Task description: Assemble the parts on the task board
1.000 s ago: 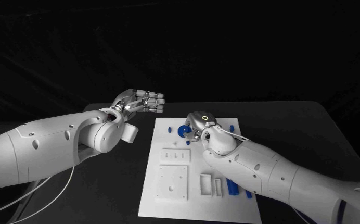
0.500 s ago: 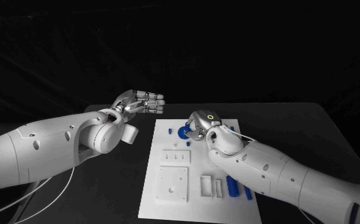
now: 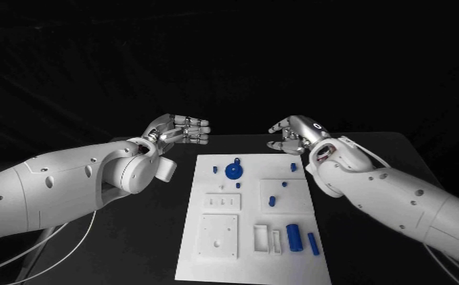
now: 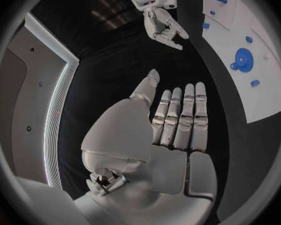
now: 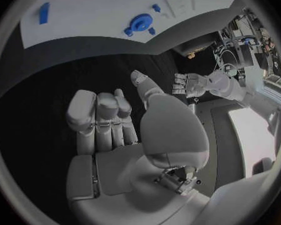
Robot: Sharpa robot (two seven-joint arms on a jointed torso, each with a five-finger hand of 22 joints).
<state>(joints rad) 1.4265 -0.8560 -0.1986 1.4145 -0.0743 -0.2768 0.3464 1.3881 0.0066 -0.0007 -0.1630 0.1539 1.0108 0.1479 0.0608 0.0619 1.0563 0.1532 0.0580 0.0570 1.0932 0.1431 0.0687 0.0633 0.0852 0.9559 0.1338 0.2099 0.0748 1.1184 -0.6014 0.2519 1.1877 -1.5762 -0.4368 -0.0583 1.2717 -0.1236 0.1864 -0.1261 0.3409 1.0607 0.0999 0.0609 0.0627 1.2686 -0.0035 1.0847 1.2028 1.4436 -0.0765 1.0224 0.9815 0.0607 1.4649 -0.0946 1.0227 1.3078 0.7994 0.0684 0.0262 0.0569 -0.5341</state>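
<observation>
Near edge of board: two blue cylinders [image 3: 299, 238] are lying side by side at the near right of the task board [image 3: 251, 268], just beside a white slotted block [image 3: 266, 238].
White square plate: a raised plate [image 3: 219, 234] with small holes is sitting at the near left of the board, flat on it.
Small white plate: a smaller plate [image 3: 222, 201] with slots is lying just beyond the square one.
Middle of board: a small blue part [image 3: 272, 200] is standing on a raised white panel [image 3: 287, 195] right of centre; another small blue peg [image 3: 284, 181] is sitting near that panel's far edge.
Blue gear: a round blue gear [image 3: 233, 170] is resting on the far half of the board, with a small blue piece [image 3: 216, 169] to its left and another [image 3: 236, 184] just on its near side.
Far right of board: a single blue peg [image 3: 294, 166] is standing near the far right corner.
Table: the black table [image 3: 383, 149] is carrying the board at its middle.
Left hand: the left hand [image 3: 182, 129] is hovering off the board's far left corner, holding nothing, fingers lying straight and close together, thumb apart [image 4: 178, 117].
Right hand: the right hand [image 3: 294, 134] is hovering beyond the board's far right corner, clear of every part, holding nothing, fingers loosely curled and apart [image 5: 106, 120].
</observation>
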